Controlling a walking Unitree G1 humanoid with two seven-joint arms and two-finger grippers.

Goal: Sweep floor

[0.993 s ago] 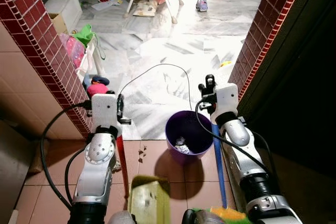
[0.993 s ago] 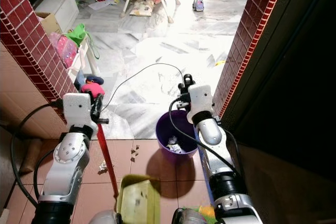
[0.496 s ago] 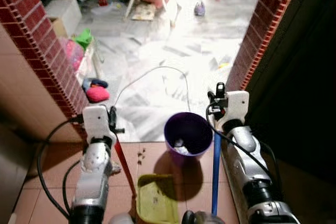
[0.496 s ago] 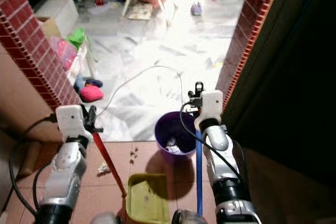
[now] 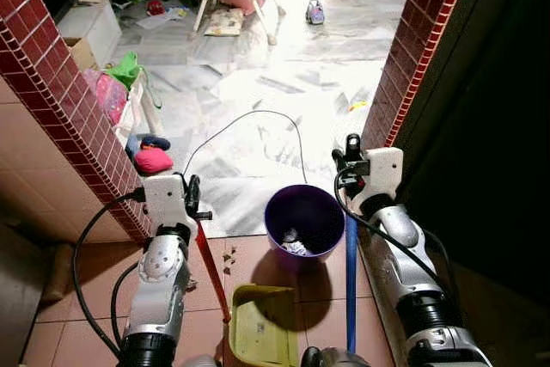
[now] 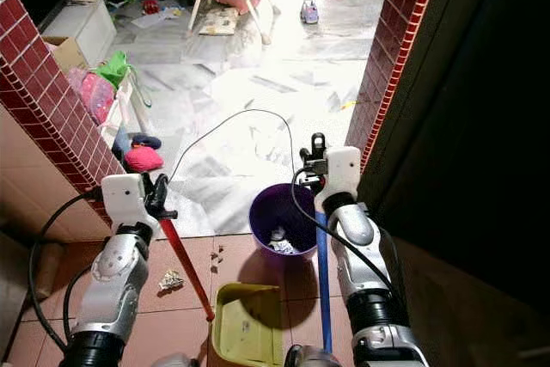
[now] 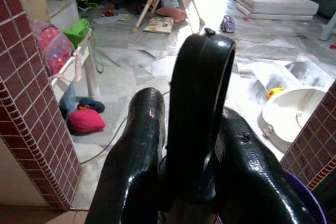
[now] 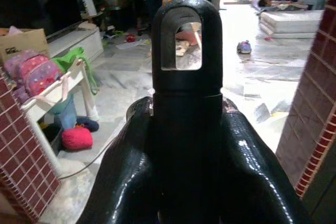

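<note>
With each tool clamped on a handle — left tool [image 5: 192,198] on the red dustpan handle [image 5: 211,271], right tool [image 5: 351,159] on the blue broom handle [image 5: 351,281] — a wide sweep could tip the purple bin [image 5: 304,219] or scatter the crumpled scrap [image 6: 171,279] — both sit near.

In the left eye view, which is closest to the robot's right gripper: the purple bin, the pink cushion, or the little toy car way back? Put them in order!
From the right gripper, which holds the blue handle:
1. Purple bin, just below and to its left on the floor.
2. Pink cushion, across the doorway by the left brick wall.
3. Toy car, far back in the bright room.
</note>
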